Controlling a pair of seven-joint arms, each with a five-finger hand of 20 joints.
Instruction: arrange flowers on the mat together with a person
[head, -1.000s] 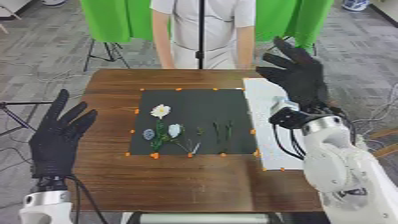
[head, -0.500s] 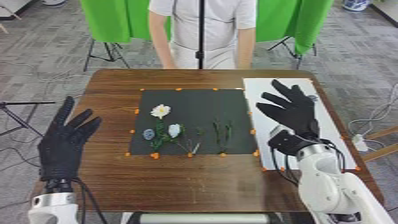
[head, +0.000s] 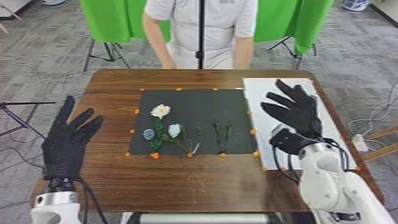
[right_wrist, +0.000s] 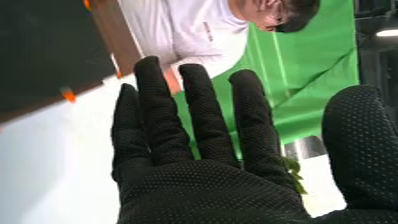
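Black right hand, fingers spread, over sheet

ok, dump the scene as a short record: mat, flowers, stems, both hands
mat: dark mat, orange marks round its edge
flowers: white flower farthest; pale flower and grey-blue flower nearer, side by side
stems: green stems right of the flowers
left_hand: left hand open, over table's left edge
right_hand: right hand open, above white sheet right of mat
leaves: green leaves partly behind right hand
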